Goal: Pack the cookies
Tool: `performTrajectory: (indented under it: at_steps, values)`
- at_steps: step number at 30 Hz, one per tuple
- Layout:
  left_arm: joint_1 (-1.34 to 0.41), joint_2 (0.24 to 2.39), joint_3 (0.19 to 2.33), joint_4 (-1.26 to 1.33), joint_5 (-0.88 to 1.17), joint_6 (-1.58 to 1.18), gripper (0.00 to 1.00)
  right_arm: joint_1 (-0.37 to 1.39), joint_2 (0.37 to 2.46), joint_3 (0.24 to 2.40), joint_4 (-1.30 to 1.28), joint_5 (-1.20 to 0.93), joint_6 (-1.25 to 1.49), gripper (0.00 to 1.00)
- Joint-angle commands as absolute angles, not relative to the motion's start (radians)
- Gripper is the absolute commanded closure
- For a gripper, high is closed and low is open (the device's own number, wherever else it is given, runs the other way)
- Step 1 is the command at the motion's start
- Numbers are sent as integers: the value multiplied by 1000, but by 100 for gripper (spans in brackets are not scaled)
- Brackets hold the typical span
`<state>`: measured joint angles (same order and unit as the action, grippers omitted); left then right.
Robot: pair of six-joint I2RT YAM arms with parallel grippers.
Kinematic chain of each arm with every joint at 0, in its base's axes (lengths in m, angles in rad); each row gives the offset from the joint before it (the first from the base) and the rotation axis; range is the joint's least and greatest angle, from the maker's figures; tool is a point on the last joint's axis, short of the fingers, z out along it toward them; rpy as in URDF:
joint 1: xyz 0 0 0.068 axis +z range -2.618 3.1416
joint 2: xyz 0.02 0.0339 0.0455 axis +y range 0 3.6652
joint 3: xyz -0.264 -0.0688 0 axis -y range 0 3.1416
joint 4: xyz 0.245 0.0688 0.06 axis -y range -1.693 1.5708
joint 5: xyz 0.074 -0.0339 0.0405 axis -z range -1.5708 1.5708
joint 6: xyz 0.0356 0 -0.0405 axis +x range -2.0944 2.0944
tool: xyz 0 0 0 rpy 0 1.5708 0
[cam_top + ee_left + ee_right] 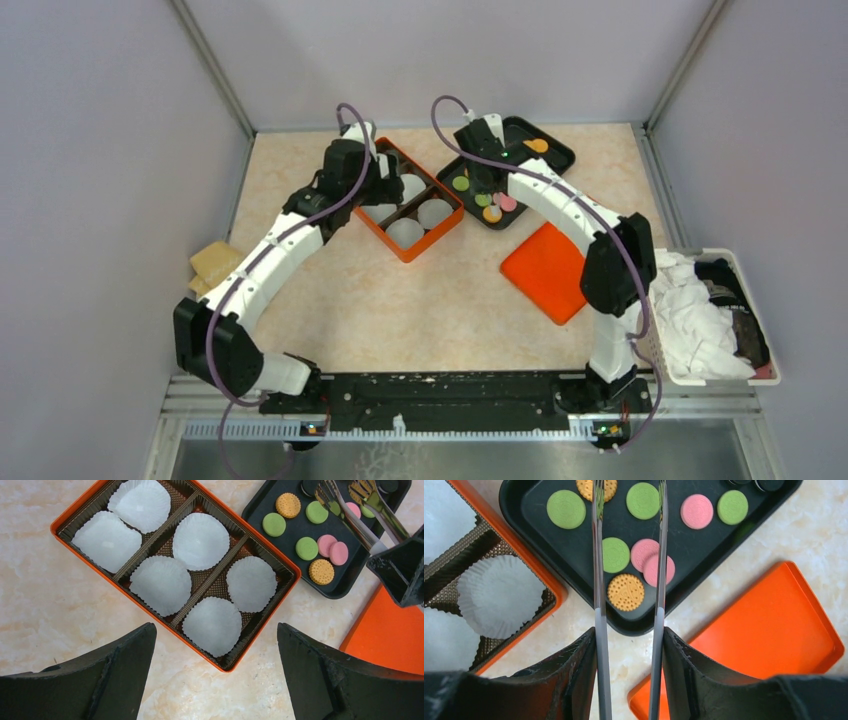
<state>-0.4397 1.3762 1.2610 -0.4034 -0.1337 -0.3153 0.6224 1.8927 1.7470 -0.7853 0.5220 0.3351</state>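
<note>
The cookies are orange, green, pink and dark discs lying on a black tray; they also show in the top view. My right gripper is shut on metal tongs, whose two arms reach out over the tray with a gap between them. The tong tips run out of the wrist view. My left gripper is open and empty, hovering over the left side of the orange box. The box holds several empty white paper cups.
The orange lid lies flat to the right of the tray. A white basket of cloths stands at the right edge. A tan block lies at the left wall. The right arm stretches over the lid.
</note>
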Motion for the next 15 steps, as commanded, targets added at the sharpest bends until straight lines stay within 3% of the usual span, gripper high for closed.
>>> performTrajectory:
  at_steps: [1,15]
  values:
    - [-442,1402,1284,-368,-136,-304,3,585,1948,1879,-764,475,285,54]
    - [-442,1424,1285,-379,-182,-305,3,560,2103,1972,-737,350,263,53]
